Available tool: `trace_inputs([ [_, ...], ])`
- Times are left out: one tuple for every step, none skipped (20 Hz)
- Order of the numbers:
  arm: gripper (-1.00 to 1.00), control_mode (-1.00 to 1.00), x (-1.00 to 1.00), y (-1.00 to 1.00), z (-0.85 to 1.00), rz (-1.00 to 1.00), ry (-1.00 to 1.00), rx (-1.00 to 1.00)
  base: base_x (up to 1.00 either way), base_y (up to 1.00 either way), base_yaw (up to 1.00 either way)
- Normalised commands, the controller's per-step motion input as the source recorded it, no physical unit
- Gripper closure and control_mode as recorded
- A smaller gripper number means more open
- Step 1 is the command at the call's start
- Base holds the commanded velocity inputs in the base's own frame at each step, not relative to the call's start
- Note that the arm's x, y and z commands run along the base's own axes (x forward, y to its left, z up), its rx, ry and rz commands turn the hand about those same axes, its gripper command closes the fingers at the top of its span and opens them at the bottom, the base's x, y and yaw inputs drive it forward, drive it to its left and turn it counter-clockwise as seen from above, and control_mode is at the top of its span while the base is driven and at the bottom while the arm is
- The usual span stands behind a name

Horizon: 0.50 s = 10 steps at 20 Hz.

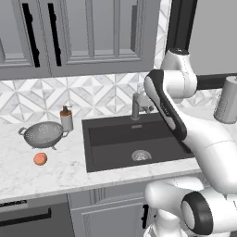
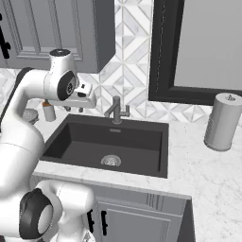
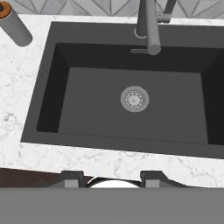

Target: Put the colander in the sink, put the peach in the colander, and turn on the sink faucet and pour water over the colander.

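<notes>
Colander point(image 1: 43, 134) on counter point(image 1: 28, 173), left of sink point(image 1: 111, 159).

From my left base view, the colander point(image 1: 43, 134) stands on the desk point(image 1: 28, 176) at nine o'clock of the sink point(image 1: 134, 143), the peach point(image 1: 40, 159) before it, the sink faucet point(image 1: 137, 105) at the sink's twelve.
</notes>
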Motion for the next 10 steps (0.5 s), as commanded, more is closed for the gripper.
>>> trace_inputs([
  [-1.00, -1.00, -0.01, 0.00, 0.00, 0.00, 0.00, 0.00, 0.00, 0.00, 0.00],
  [-1.00, -1.00, -0.09, 0.00, 0.00, 0.00, 0.00, 0.00, 0.00, 0.00, 0.00],
  [-1.00, -1.00, -0.31, 0.01, -0.01, 0.00, 0.00, 0.00, 0.00, 0.00, 0.00],
  [-1.00, -1.00, -0.45, 0.11, -0.11, 0.00, 0.00, 0.00, 0.00, 0.00, 0.00],
  [-1.00, -1.00, -0.62, 0.21, -0.19, 0.00, 0.00, 0.00, 0.00, 0.00, 0.00],
  [-1.00, -1.00, -0.66, 0.26, -0.21, 0.00, 0.03, 0.00, 0.00, 0.00, 0.00],
  [-1.00, -1.00, -0.73, 0.43, -0.26, 0.00, 0.03, 0.00, 0.00, 0.00, 0.00],
  [-1.00, -1.00, -0.78, 0.41, -0.26, 0.00, 0.02, 0.00, 0.00, 0.00, 0.00],
  [-1.00, -1.00, -0.81, 0.49, -0.30, 0.00, 0.01, 0.00, 0.00, 0.00, 0.00],
  [-1.00, -1.00, -0.77, 0.52, -0.29, 0.00, 0.01, 0.00, 0.00, 0.00, 0.00],
])
